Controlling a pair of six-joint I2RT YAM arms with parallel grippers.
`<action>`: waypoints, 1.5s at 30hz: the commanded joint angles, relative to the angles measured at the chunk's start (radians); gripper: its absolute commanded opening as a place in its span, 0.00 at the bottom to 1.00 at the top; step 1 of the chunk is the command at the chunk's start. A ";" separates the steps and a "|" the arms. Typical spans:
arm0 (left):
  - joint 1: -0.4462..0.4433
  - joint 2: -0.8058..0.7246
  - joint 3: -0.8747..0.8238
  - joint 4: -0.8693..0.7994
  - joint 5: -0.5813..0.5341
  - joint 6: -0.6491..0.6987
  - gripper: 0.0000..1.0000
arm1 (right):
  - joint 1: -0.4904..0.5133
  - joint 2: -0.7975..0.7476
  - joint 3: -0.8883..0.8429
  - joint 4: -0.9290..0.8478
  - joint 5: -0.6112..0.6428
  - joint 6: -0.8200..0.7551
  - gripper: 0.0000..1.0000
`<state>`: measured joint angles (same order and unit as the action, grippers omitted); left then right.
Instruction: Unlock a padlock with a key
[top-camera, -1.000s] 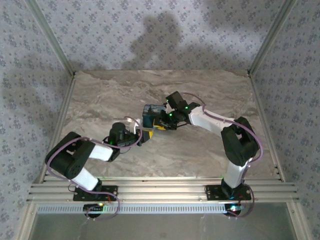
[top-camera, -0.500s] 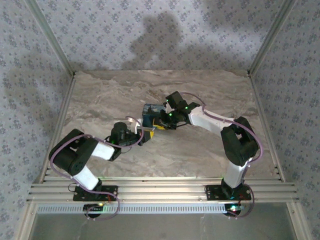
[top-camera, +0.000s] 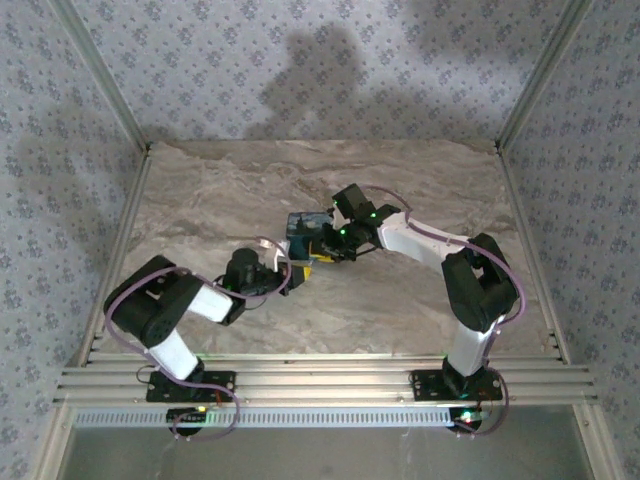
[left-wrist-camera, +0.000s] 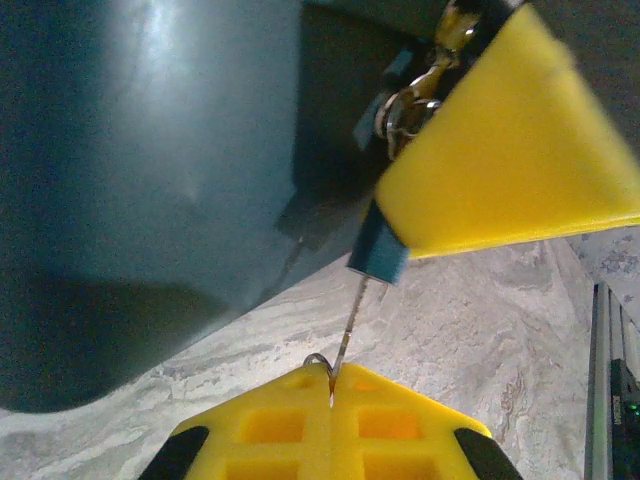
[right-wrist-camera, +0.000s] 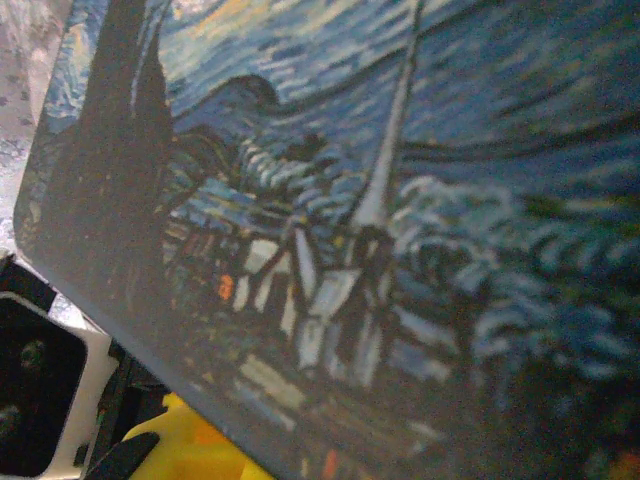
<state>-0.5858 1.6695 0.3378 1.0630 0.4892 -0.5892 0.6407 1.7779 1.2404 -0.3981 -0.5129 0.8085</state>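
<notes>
Now key (left-wrist-camera: 350, 315) between left gripper (left-wrist-camera: 330, 395) tips

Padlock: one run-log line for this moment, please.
left gripper shut on thin metal key | right gripper shut on dark-blue painted padlock

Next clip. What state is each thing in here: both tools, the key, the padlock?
left tool, shut on the key.
key, pinched edge-on, pointing up towards the padlock; whether it sits in the keyhole cannot be told.
right tool, shut on the padlock.
padlock, gripped by the right tool; locked or unlocked cannot be told.
</notes>
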 joint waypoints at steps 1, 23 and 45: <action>0.006 0.028 0.046 0.198 -0.020 -0.031 0.00 | 0.018 -0.005 0.023 -0.083 -0.100 -0.040 0.00; 0.024 0.011 0.090 0.202 -0.002 -0.116 0.00 | 0.023 0.037 0.049 -0.104 -0.100 -0.059 0.00; -0.022 -0.147 0.086 -0.061 -0.143 0.118 0.00 | 0.004 0.070 0.078 -0.198 -0.189 -0.112 0.00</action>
<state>-0.5945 1.5974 0.3668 0.9333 0.4564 -0.5449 0.6128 1.8179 1.3010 -0.4736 -0.5766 0.7242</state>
